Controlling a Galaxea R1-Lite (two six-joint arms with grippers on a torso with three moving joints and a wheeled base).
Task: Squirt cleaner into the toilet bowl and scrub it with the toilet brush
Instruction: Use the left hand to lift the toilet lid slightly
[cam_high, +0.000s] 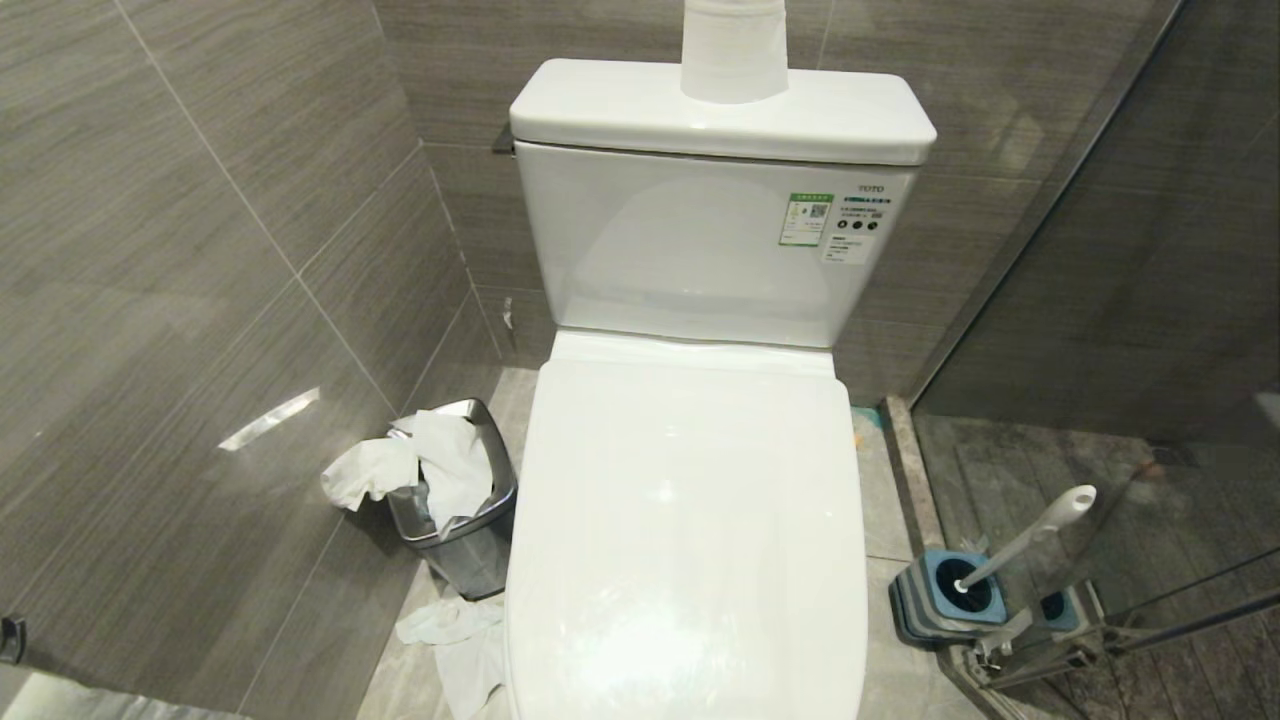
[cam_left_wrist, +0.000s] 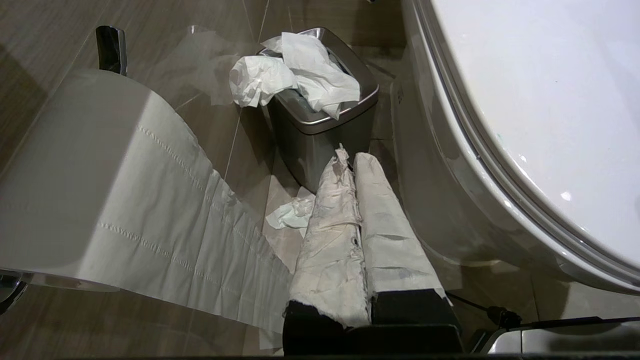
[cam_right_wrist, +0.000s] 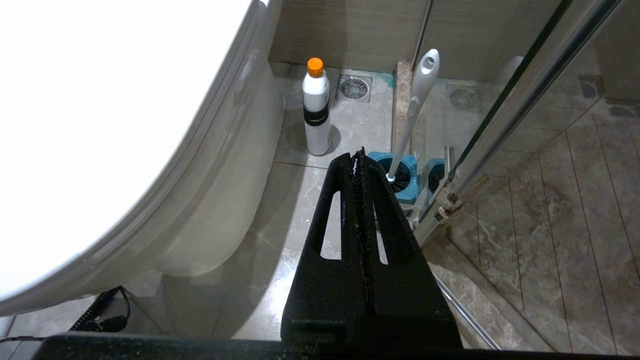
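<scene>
A grey-tiled bathroom stall: on the left wall a hanging toilet-paper roll (cam_left_wrist: 100, 190) trails a sheet toward the floor. Beside it, a steel bin (cam_high: 462, 520) overflowing with crumpled tissue (cam_high: 420, 470) stands just beside the toilet's left flank, leaving only a narrow strip of floor, where more tissue (cam_high: 455, 640) lies. The left gripper (cam_left_wrist: 350, 157), its paper-wrapped fingers pressed together and empty, hangs low in that gap. At centre the toilet bowl (cam_left_wrist: 450, 200) is covered by its closed white lid (cam_high: 690, 520), a paper roll (cam_high: 735, 50) on the cistern (cam_high: 720, 110). The right gripper (cam_right_wrist: 358, 155), jaws clenched on nothing, hovers over the marbled floor tiles to the right. There an orange-capped white bottle (cam_right_wrist: 316, 107) stands near a floor drain (cam_right_wrist: 354, 88). The toilet brush (cam_high: 1020, 540) leans in its blue-and-grey holder (cam_high: 945, 600), hard against the glass shower door's frame (cam_right_wrist: 505, 115).
</scene>
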